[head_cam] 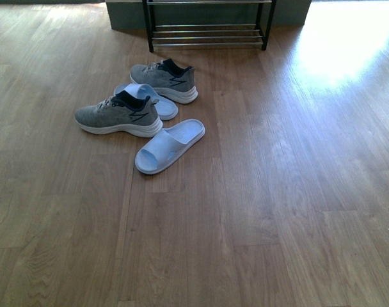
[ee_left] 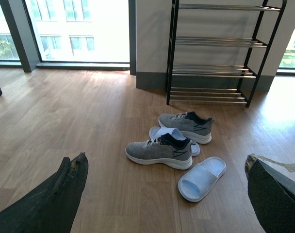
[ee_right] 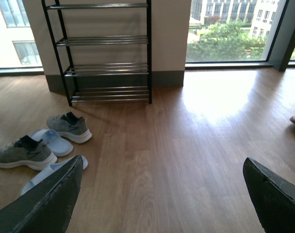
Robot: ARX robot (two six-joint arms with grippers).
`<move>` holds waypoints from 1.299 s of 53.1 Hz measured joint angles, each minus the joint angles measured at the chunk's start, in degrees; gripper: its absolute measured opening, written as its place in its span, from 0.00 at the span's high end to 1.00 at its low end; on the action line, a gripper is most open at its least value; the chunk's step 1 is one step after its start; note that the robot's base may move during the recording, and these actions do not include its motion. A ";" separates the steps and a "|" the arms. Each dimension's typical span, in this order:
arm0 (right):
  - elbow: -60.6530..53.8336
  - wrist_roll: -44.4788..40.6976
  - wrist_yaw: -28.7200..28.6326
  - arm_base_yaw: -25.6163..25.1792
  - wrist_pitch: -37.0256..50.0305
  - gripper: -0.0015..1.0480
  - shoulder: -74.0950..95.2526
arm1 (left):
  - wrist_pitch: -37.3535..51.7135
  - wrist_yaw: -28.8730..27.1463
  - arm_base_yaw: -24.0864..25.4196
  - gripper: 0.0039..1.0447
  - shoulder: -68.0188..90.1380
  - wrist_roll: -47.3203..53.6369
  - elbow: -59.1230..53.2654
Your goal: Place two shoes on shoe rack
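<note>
Grey knit shoes, the near sneaker (head_cam: pixel 118 116) and the far sneaker (head_cam: pixel 164 80), lie on the floor (head_cam: pixel 277 211) short of the shoe rack (head_cam: pixel 207 39) in the front view. From the left wrist, the left gripper (ee_left: pixel 163 160) is spread wide and empty; the shoes look light and soft-topped, best pinched at the heel collar. From the right wrist, the right gripper (ee_right: pixel 163 162) is equally wide, and the rack's rods carry nothing.

Two sneakers (ee_right: pixel 70 127) on floor (ee_right: pixel 186 145) (slide (ee_right: pixel 53 141) between), rack (ee_right: pixel 106 41) behind; right gripper (ee_right: pixel 159 199) spread.

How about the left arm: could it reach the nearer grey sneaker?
Probably yes: the left gripper is open and only bare floor lies before the nearer sneaker; a slipper sits behind it.
</note>
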 joint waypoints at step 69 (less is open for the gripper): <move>0.00 0.00 0.00 0.00 0.00 0.09 0.00 | 0.00 0.00 0.00 0.09 0.00 0.00 0.00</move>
